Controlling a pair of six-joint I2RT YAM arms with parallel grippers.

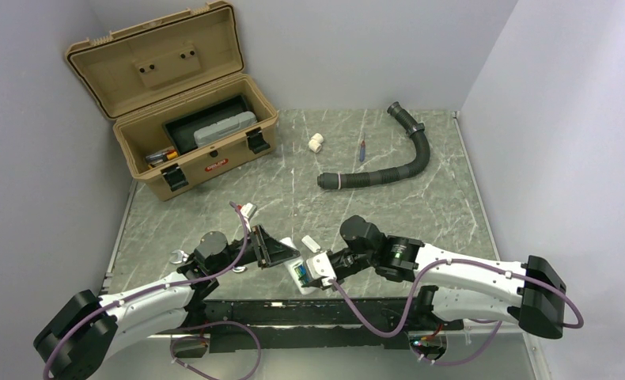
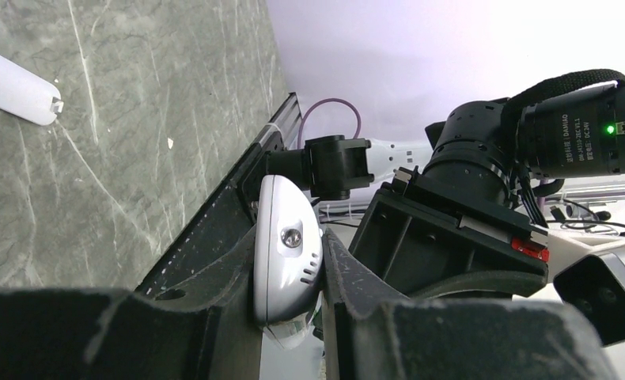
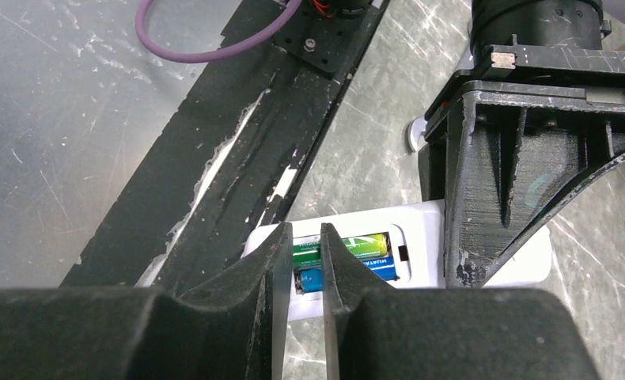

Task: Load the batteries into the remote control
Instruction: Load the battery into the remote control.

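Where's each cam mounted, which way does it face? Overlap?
Top external: above and behind the bases, looking down over the table to the toolbox; both arms whole, left gripper and right gripper at the remote.
Left wrist: on the left arm, facing sideways toward the right arm; own fingers clamp the remote.
Right wrist: on the right arm, looking down between own fingers at the batteries in the remote's bay.
Shared: all three see the remote; each wrist view sees the other gripper.
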